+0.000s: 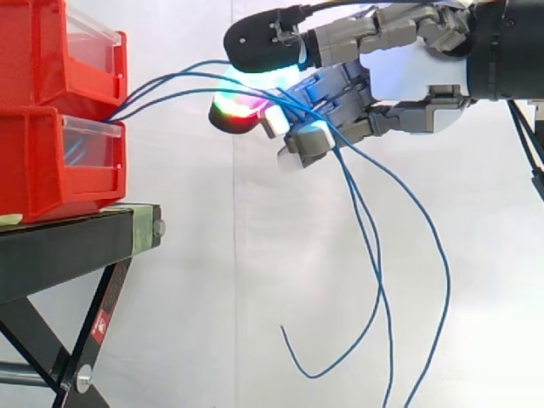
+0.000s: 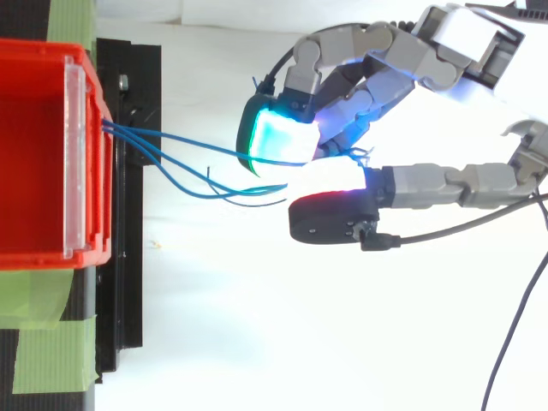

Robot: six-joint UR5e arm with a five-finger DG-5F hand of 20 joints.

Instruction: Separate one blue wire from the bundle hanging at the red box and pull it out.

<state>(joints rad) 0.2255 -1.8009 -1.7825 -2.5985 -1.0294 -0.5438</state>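
My curled fingers close round several blue wires, which run from the red box and hang below. No wire is isolated, so a pull now would likely drag out more than one.

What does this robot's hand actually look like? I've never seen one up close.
The hand is built of grey, boxy jointed segments with white cover plates at the palm. Its fingertips are thick, black-backed pads glowing cyan, green and red. Behind it sits a round black wrist.
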